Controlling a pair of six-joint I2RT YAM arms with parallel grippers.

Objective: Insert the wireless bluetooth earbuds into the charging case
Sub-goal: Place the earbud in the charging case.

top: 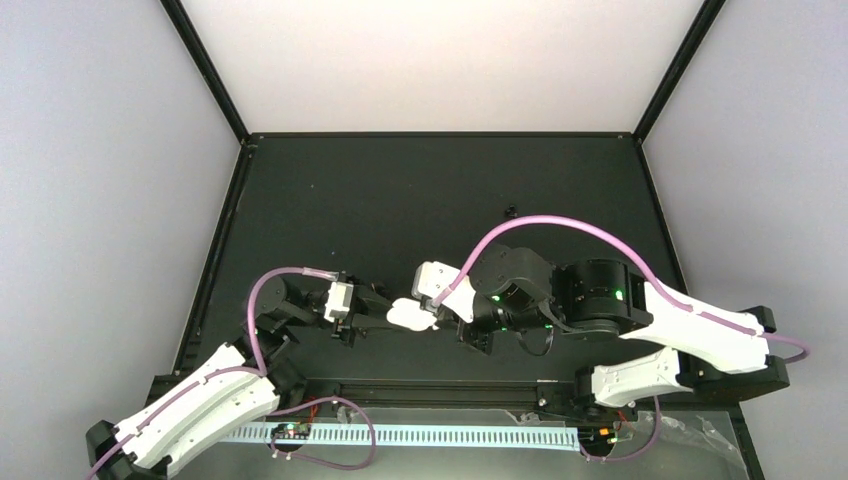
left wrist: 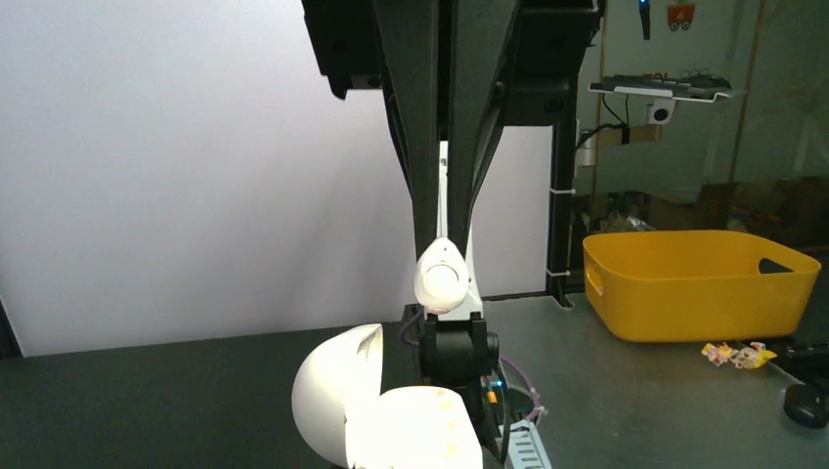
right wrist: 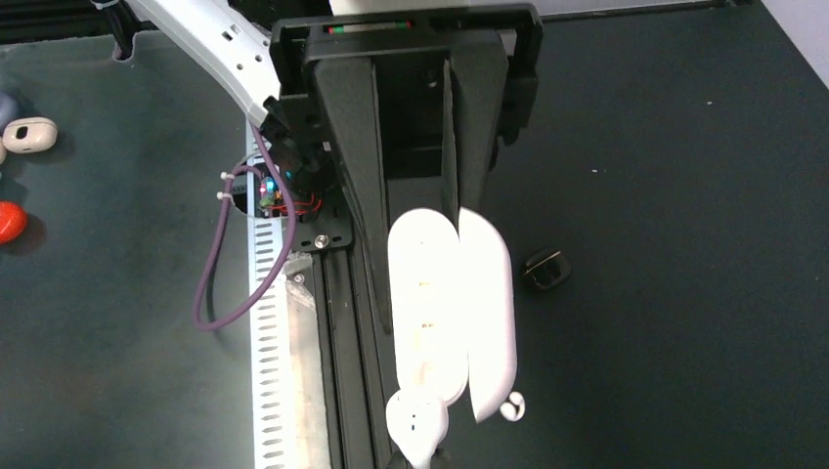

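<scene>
Clearly the insertion is only getting under way. The right tool [right wrist: 422,220] is clamping shut on the charging case [right wrist: 489,322], holding it hinged open above the desk [top: 400,190] toward the middle of its near edge. The left tool [left wrist: 445,242] is pinching one earbud [left wrist: 440,278] in narrow jaws just by the case's far end, though I cannot tell whether the two are touching. That earbud is not sitting in a socket yet, so seating it is what is coming next. The second one is probably waiting too, since the right wrist view is showing a tiny white curled piece [right wrist: 510,405] lying on the desk just beside the case, likely the other earbud. The overhead view is merging earbud and case into one white blob between the tools. The left wrist view is showing the pinch itself, and the right wrist view is catching a small black squarish object [right wrist: 545,269] lying nearby.
</scene>
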